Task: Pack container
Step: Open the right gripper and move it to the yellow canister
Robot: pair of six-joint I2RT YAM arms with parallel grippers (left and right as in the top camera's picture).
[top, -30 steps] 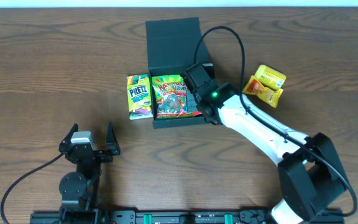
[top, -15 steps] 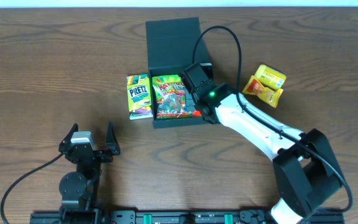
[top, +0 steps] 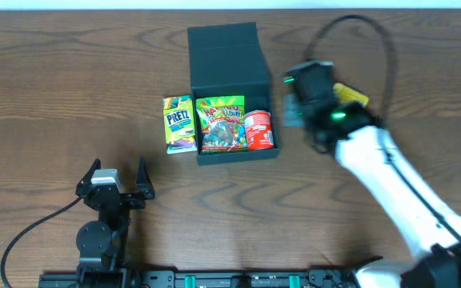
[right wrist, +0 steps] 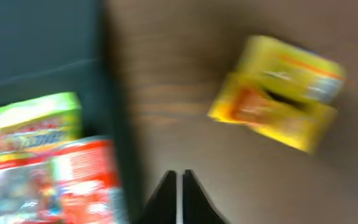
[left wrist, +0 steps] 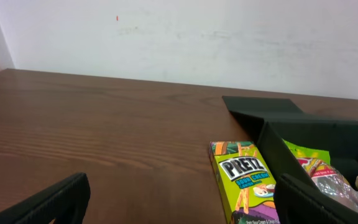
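One container (top: 224, 52), one Pretz box (top: 179, 124), one snack bag (top: 221, 124), one red can (top: 258, 130), two yellow packets (right wrist: 288, 68).

**Overhead view:** fixed above the surface (top: 54, 96), looking straight down on the whole layout.

**Left wrist view:** set low near the front edge, facing level across the surface toward the back wall (left wrist: 179, 37). The fingers of the left end effector (left wrist: 179, 205) sit in its bottom corners.

**Right wrist view:** close, pointing down, blurred.

**Shared parts:** all three views take in the dark box (top: 224, 52). The green snack box (top: 179, 124) shows overhead and at the left wrist — the yellow packs (right wrist: 278, 93) overhead and at the right wrist.
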